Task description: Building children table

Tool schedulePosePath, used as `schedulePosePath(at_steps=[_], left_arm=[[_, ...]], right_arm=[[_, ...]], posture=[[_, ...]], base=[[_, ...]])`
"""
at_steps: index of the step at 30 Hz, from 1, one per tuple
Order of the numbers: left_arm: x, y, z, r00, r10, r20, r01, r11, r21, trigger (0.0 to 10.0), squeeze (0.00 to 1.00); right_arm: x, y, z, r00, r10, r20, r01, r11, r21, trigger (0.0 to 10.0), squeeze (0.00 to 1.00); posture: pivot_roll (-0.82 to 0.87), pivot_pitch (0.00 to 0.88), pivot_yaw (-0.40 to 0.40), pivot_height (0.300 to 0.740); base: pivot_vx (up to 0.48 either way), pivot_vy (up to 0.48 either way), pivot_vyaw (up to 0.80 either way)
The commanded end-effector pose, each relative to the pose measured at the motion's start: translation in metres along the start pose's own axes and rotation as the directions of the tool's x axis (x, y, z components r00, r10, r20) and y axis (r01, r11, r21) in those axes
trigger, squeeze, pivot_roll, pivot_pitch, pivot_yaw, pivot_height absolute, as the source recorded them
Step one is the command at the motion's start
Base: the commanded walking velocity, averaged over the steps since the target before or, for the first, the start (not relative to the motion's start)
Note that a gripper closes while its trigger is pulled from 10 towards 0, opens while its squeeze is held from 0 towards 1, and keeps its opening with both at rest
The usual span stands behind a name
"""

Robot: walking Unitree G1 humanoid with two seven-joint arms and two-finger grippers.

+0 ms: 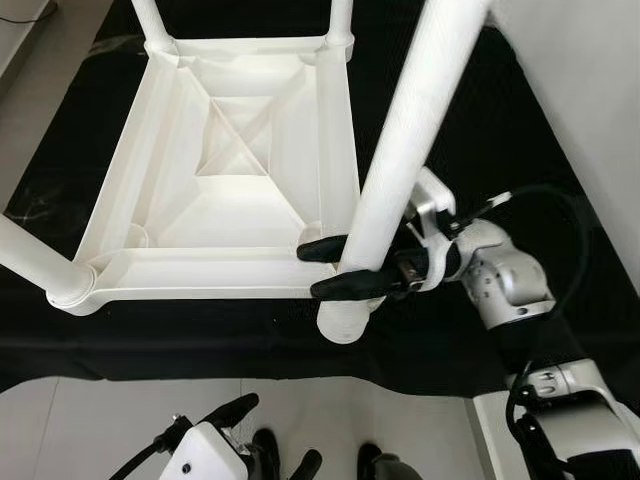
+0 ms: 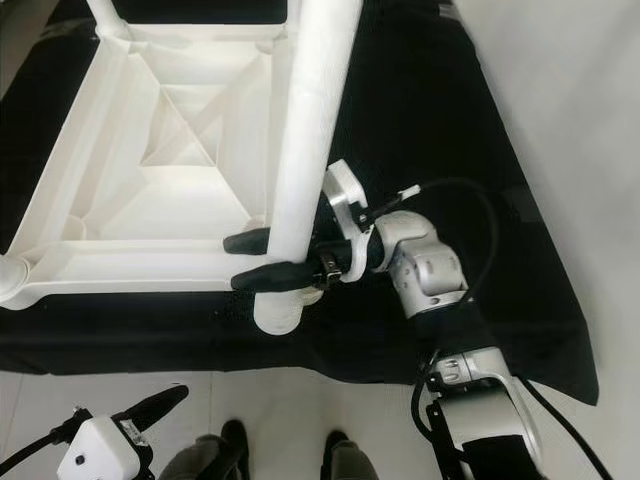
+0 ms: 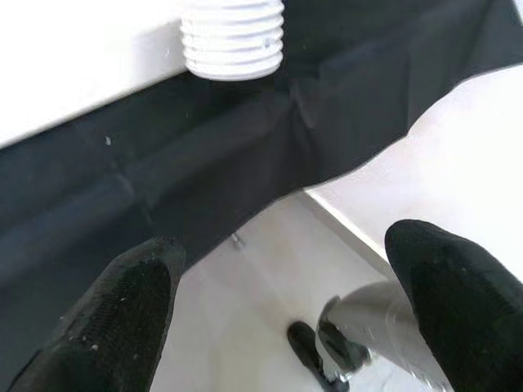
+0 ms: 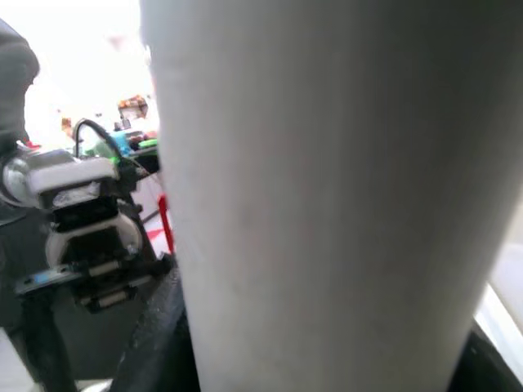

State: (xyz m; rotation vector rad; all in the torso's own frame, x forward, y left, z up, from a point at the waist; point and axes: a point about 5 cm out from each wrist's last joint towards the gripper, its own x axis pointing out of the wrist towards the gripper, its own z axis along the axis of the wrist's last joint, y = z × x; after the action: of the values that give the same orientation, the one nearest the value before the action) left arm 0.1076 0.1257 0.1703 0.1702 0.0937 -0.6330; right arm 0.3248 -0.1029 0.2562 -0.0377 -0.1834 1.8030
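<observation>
**Ana:** While the right hand [image 1: 335,268] has its two black fingers clamped around the white leg [image 1: 400,165], where does the tabletop sit?

**Ben:** The tabletop [image 1: 215,170] lies upside down on the black cloth [image 2: 440,130], ribbed underside up. That way the corner sockets face upward and legs can go in from above. Three corners already carry legs.

**Ana:** And the held leg?

**Ben:** It stands tilted at the near right corner. Its threaded end [image 3: 233,37] hangs beside the frame, apparently not yet in a socket; the left wrist view shows the threads bare above the cloth.

**Ana:** Why grip so low?

**Ben:** My guess: holding near the threaded end gives finer control when steering it into the socket [image 1: 313,232], and leaves the long shaft free to swing upright.

**Ana:** The left hand?

**Ben:** The left hand [image 3: 270,302] is low and near the robot's body, over pale floor [image 3: 245,286], fingers spread wide and holding nothing. It looks idle, perhaps waiting to steady the frame.

**Ana:** Risk?

**Ben:** Cross-threading, if the leg stays tilted.
</observation>
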Motion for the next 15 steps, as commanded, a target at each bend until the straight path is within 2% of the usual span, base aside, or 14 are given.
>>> schedulePosePath(at_steps=[1,3,5,6,15], left_arm=[[-0.005,-0.004,-0.001,0.999,-0.022,-0.025,0.022,1.000,-0.004,10.0,0.00],[-0.006,-0.005,-0.001,0.999,-0.024,-0.028,0.024,1.000,-0.006,10.0,0.00],[-0.009,-0.007,-0.002,0.999,-0.026,-0.032,0.026,1.000,-0.010,10.0,0.00],[-0.010,-0.007,-0.002,0.999,-0.026,-0.034,0.026,1.000,-0.011,10.0,0.00],[-0.012,-0.007,-0.003,0.999,-0.026,-0.039,0.025,1.000,-0.013,10.0,0.00]], right_arm=[[-0.003,-0.005,-0.002,0.998,-0.047,-0.029,0.046,0.999,-0.025,10.0,0.00],[-0.004,-0.010,-0.002,0.996,-0.086,-0.026,0.085,0.996,-0.035,10.0,0.00],[-0.012,-0.018,0.007,0.990,-0.140,0.002,0.140,0.989,-0.043,10.0,0.00],[-0.018,-0.017,0.011,0.992,-0.127,0.007,0.127,0.991,-0.046,10.0,0.00],[-0.032,-0.010,0.025,0.996,-0.084,0.017,0.085,0.995,-0.047,10.0,0.00]], posture=[[0.14,0.430,0.001,0.740],[0.14,0.431,0.002,0.740],[0.15,0.434,0.006,0.740],[0.15,0.434,0.008,0.740],[0.16,0.434,0.017,0.740]], base=[[0.000,0.000,0.00],[0.000,0.000,0.00],[0.000,0.000,0.00],[0.000,0.000,0.00],[0.000,0.000,0.00]])
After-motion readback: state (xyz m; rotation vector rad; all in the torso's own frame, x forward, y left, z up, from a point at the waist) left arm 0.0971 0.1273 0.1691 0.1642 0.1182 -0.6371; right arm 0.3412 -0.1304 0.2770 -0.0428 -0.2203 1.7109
